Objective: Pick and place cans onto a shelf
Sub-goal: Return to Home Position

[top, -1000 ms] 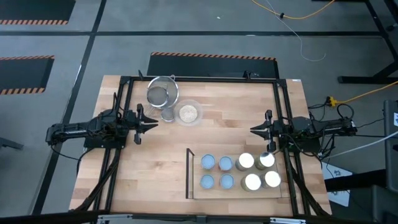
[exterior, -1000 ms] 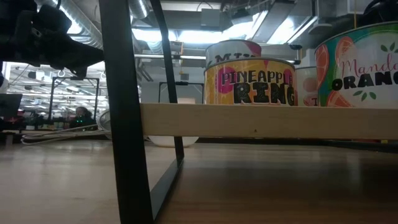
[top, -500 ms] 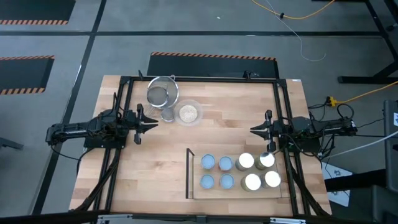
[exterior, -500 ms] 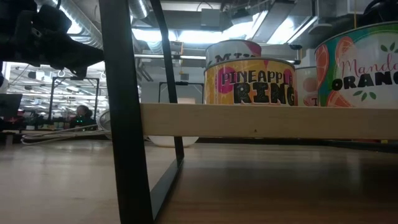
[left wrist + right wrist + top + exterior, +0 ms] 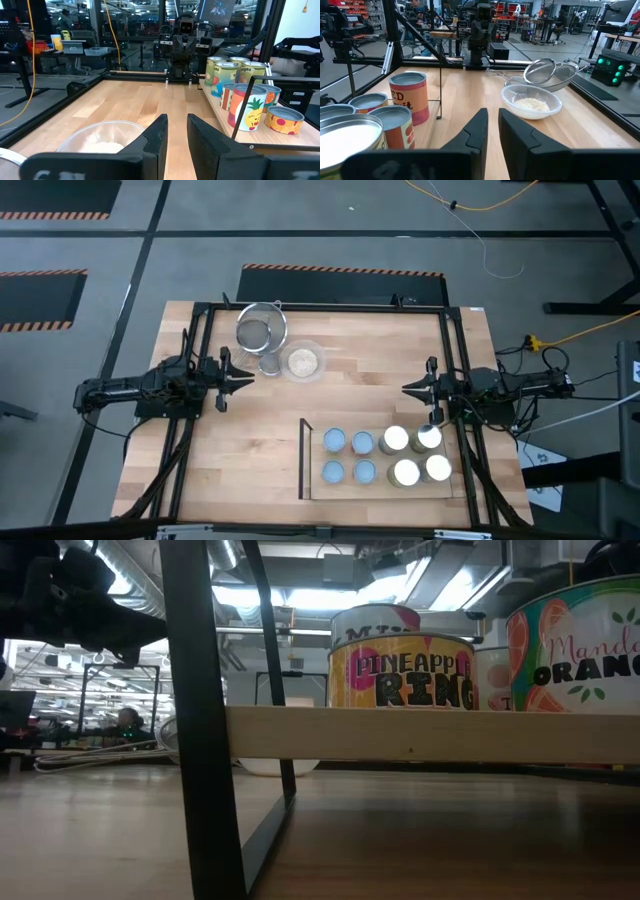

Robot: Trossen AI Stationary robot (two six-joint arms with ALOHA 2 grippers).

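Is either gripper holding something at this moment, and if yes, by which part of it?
Nothing is held. The left gripper and the right gripper are both empty, a narrow gap between their fingers. The cans stand on the shelf.

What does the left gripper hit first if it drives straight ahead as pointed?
Probably nothing near: bare tabletop ahead of the left gripper until the right gripper opposite. The glass bowl sits just beside the line and might be grazed; depth unclear.
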